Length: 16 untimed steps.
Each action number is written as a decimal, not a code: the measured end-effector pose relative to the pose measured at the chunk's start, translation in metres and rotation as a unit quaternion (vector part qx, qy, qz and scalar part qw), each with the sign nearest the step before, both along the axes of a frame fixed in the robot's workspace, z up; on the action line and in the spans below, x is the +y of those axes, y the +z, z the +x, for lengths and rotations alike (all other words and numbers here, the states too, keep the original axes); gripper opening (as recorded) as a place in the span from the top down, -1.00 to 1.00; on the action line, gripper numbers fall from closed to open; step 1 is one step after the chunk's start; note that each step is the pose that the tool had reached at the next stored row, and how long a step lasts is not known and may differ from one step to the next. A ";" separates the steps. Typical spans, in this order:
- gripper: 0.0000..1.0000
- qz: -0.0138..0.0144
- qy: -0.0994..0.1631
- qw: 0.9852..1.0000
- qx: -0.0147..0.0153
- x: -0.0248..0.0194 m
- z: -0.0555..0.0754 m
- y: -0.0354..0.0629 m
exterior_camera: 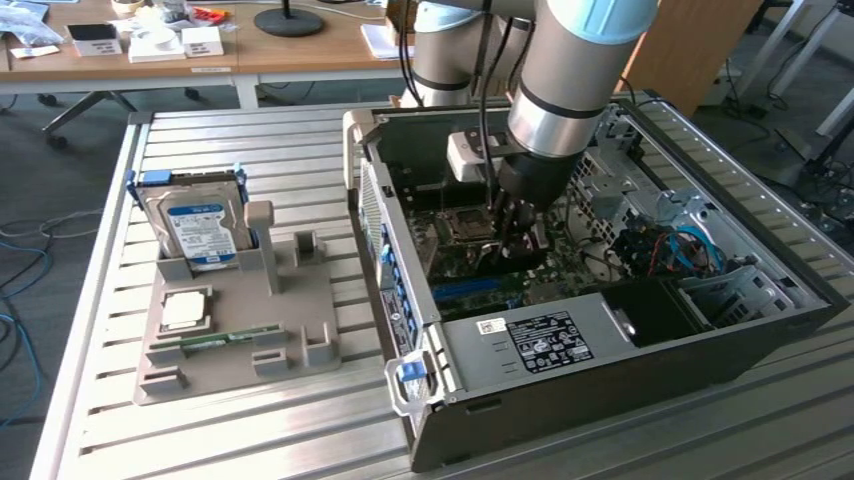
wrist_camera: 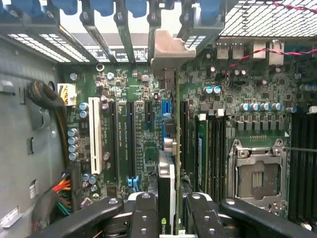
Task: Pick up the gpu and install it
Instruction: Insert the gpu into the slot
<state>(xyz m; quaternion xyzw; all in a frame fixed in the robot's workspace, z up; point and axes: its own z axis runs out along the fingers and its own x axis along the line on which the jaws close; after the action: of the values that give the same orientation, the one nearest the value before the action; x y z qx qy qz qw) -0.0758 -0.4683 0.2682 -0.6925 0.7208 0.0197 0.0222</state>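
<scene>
The arm [exterior_camera: 567, 80] reached down into the open computer case [exterior_camera: 747, 330], which lay on its side on the slatted metal desk [exterior_camera: 267, 430] at the exterior view's right. The claw [exterior_camera: 514, 225] was low inside the case, just above the motherboard [exterior_camera: 461, 260], near the middle of the board.

In the wrist view the claw [wrist_camera: 167, 218] was narrowed to a small gap and clenched on the gpu [wrist_camera: 167, 173]. One black finger [wrist_camera: 143, 213] pressed on each flat face, and the card stood on edge between them. The gpu ran lengthwise along the motherboard's [wrist_camera: 143, 124] expansion slots, in line with them. The long black slots and a white slot [wrist_camera: 94, 134] lay to one side of it, and the memory slots and the bare processor socket [wrist_camera: 257, 171] lay to the other. Its metal end bracket [wrist_camera: 168, 49] reached the row of rear openings in the case wall. Whether the card's lower edge was already seated in a slot, I could not tell.

At the exterior view's left, well apart from the case, a grey holder [exterior_camera: 240, 330] sat on the desk. A blue-labelled hard drive [exterior_camera: 198, 228] stood upright at its far end. A processor chip [exterior_camera: 184, 310] lay flat nearer the middle, and a narrow green memory stick [exterior_camera: 214, 342] lay just beside it on the near side. The power supply [exterior_camera: 534, 340] filled the near side of the case.
</scene>
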 end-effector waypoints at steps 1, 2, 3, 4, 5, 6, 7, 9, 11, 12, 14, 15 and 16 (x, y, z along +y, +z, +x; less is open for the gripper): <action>0.47 0.000 0.000 1.000 0.000 0.0000 0.000 0.0000; 0.47 0.000 0.000 1.000 0.000 0.0000 0.000 0.0003; 0.47 0.000 0.000 1.000 0.000 0.0000 0.000 0.0014; 0.47 0.000 0.000 1.000 0.000 0.0001 0.000 0.0017; 0.47 0.000 0.000 1.000 -0.001 0.0001 -0.001 0.0017; 0.47 0.000 0.000 1.000 -0.003 0.0001 -0.002 0.0017; 0.47 0.000 0.000 1.000 -0.004 0.0000 -0.002 0.0017; 0.47 0.000 0.000 1.000 -0.008 0.0001 -0.005 0.0009; 0.47 -0.002 0.000 1.000 -0.011 0.0001 -0.006 0.0009; 0.47 -0.002 0.000 1.000 -0.012 0.0000 -0.006 0.0009; 0.47 -0.002 0.000 1.000 -0.015 0.0000 -0.008 0.0009; 0.47 -0.003 0.000 1.000 -0.017 0.0000 -0.009 0.0008; 0.47 -0.003 0.000 1.000 -0.017 0.0001 -0.010 0.0007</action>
<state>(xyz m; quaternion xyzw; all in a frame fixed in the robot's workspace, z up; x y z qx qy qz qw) -0.0857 -0.4682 0.2689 -0.6928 0.7203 0.0059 0.0328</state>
